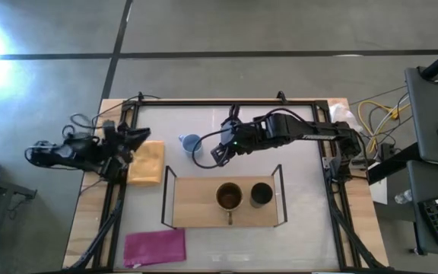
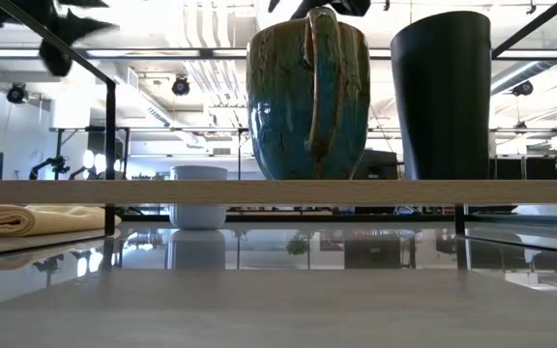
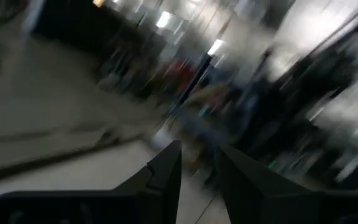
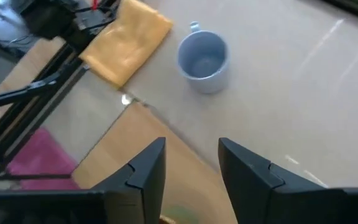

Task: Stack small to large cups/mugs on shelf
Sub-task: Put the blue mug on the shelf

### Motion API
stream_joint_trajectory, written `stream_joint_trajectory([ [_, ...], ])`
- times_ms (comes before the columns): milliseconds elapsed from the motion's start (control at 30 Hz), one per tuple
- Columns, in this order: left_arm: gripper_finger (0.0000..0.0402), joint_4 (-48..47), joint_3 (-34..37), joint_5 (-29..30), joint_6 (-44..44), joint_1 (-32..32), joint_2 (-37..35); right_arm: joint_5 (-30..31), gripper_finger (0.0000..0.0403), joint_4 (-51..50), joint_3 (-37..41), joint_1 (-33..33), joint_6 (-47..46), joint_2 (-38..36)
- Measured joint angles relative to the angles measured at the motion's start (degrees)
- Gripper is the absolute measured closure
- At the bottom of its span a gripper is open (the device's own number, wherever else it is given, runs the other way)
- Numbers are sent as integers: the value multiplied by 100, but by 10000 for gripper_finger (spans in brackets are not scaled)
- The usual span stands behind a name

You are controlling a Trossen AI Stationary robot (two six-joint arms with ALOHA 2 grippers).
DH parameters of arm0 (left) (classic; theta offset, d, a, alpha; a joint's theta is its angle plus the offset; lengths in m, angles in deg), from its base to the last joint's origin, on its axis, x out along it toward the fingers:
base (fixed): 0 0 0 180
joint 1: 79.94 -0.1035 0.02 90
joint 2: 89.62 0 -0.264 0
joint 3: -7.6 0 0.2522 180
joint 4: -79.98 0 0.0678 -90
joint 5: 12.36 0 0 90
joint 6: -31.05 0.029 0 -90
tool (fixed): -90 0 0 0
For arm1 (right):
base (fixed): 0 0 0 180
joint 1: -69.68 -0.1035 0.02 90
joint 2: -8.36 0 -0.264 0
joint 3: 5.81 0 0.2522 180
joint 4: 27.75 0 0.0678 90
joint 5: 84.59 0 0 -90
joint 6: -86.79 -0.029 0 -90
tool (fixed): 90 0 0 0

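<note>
My right gripper hangs over the table between the blue mug and the back edge of the shelf, its fingers spread apart with nothing between them. In the right wrist view the blue mug stands upright on the bare tabletop just ahead of those fingers, clear of them, its small handle on the far side and its inside pale and bare. Beside it lies the yellow cloth, folded; the pink cloth shows farther off, past the shelf's light-wood corner.

On the shelf, seen from above, stand two mugs side by side and just apart: the brown mug near the middle, handle pointing toward the front edge, and the black mug to its right, close to the right-hand wire upright. From table height the brown mug shows a mottled blue-green glaze with an amber handle facing the camera, and the black mug stands tall beside it on the board. Under the board, farther back, the blue mug sits on the table, with the yellow cloth to the left.

My left gripper is moving fast, high over the table's left edge, by the yellow cloth; its fingers stand narrowly apart, holding nothing. The pink cloth lies at the front left corner.
</note>
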Motion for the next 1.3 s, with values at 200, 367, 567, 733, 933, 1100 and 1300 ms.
stream_joint_trajectory([
  [200,317,-2652,-1428,-20,-442,-91,1195,525,246,-520,2,19,-255,-181],
  [367,317,-2665,-1852,-402,-338,-284,2194,1376,228,-1189,0,45,-651,-557],
  [567,317,-2922,-2574,-1579,-108,-1198,3535,1759,208,-1339,0,56,-845,-1029],
  [733,317,-3126,-3396,-3505,1189,-2616,4585,1838,205,-1475,9,41,-1022,-1197],
  [933,317,-3890,-3944,-4830,2586,-4370,5671,1836,204,-2111,17,-107,-1449,-1108],
  [1100,317,-3954,-3898,-6086,3830,-4815,6041,1837,204,-2261,43,-319,-1774,-1026],
  [1300,317,-3952,-3795,-5213,4789,-4763,6495,1843,204,-2262,126,-516,-2098,-1024],
])
